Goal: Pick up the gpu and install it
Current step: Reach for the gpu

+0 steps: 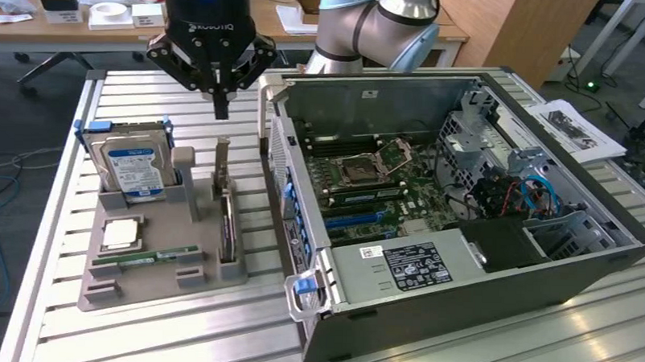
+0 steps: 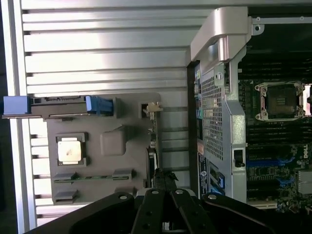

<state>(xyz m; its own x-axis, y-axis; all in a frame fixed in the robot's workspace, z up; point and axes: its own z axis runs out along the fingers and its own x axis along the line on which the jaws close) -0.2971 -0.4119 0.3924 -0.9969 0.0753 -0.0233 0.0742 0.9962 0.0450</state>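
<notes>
Jaws shut and empty, poised over the gpu (image 1: 227,218) at the tray's (image 1: 136,291) 3 o'clock edge; descending closed, they could strike and tip it.

Robotics lab: slatted bench (image 1: 166,336), office desks (image 1: 65,29)

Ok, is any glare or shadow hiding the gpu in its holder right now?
Exterior view: the light is even and the gpu stands clear on edge in the grey holder; glare streaks the table only at that view's right. Wrist view: the table slats are washed out bright, and the gpu reads as a thin dark edge, traceable against them.
</notes>
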